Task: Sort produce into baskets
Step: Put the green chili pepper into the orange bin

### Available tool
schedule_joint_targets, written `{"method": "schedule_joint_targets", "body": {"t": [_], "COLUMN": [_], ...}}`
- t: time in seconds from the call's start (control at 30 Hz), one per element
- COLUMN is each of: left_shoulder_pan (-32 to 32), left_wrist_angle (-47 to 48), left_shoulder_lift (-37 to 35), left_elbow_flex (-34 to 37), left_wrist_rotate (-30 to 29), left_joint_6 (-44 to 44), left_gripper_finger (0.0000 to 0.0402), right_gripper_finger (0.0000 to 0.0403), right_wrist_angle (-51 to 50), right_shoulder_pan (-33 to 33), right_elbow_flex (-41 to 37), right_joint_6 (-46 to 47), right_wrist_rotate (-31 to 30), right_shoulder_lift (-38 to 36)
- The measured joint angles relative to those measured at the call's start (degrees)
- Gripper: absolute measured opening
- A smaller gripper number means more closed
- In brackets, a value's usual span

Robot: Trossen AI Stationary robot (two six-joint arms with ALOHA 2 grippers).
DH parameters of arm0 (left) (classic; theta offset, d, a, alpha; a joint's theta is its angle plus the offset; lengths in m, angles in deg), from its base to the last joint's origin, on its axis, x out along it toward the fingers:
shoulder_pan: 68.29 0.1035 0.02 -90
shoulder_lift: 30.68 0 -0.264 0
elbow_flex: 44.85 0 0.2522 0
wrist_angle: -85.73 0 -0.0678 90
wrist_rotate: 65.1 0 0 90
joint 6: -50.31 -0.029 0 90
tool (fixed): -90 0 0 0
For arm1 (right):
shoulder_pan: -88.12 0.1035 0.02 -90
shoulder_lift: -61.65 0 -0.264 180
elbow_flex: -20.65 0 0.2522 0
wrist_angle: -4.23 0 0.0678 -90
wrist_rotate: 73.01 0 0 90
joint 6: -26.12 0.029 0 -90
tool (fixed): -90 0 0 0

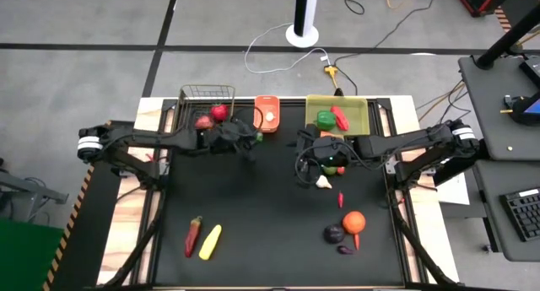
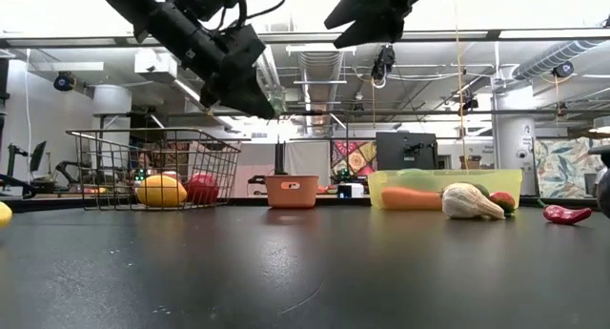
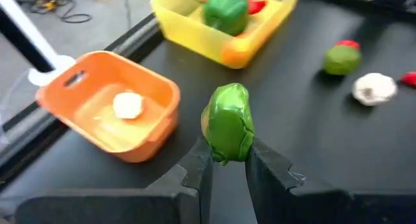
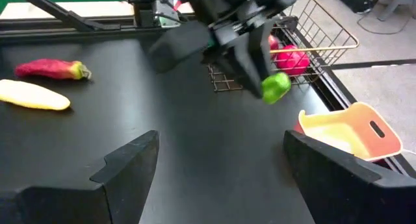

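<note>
Left gripper clamps a small green leafy vegetable, pinched low between both fingers, most of it sticking out past the tips. It hangs in the air just beside the orange basket, on the wire-basket side and a bit nearer the table centre. The right wrist view confirms it: green piece held off the mat, wire basket behind.

The orange basket already holds one pale round item. To one side of it the wire basket holds red and yellow-orange fruit; to the other, the yellow bin has a green pepper and a red chilli.

Right gripper has jaws spread wide, nothing between them. In the overhead view it sits in front of the yellow bin's end nearest the orange basket, beside a garlic-like white bulb.

Still loose on the mat, well away from the orange basket: orange, eggplant, corn, red pepper.

Risks, my judgement:
- Shallow grip on a rounded, slick piece; it could slip or rotate out mid-carry.
- The orange basket is small and light, so an off-centre release lands on the rim and bounces out, or a finger nudges the basket.
- The arms are close together near the basket row; the right arm reaching in could clip the left.
</note>
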Motion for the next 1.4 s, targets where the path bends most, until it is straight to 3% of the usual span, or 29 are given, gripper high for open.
{"method": "schedule_joint_targets", "body": {"t": [0.13, 0.4, 1.03, 1.4], "left_shoulder_pan": [4.2, 13.7, 14.6, 16.5], "left_wrist_angle": [0.1, -0.9, -9.2, 8.5], "left_shoulder_lift": [0.0, 0.0, 2.8, 18.6], "left_elbow_flex": [-0.6, -1.6, -2.1, -18.5], "left_wrist_rotate": [0.6, 7.6, 9.9, 6.8], "left_joint_6": [-2.8, -4.8, -5.1, -8.1], "left_gripper_finger": [0.006, 0.006, 0.0054, 0.0054], "right_gripper_finger": [0.032, 0.032, 0.032, 0.032], "right_wrist_angle": [0.1, 0.2, 0.6, -0.8], "right_shoulder_pan": [-0.1, -0.5, -2.9, -3.0], "right_elbow_flex": [-0.6, -0.8, -0.8, -0.9], "right_joint_6": [0.1, 0.1, 0.1, 1.4], "right_wrist_rotate": [0.0, 0.0, 0.1, 0.1], "right_shoulder_lift": [0.0, 0.0, 0.0, 0.0]}}
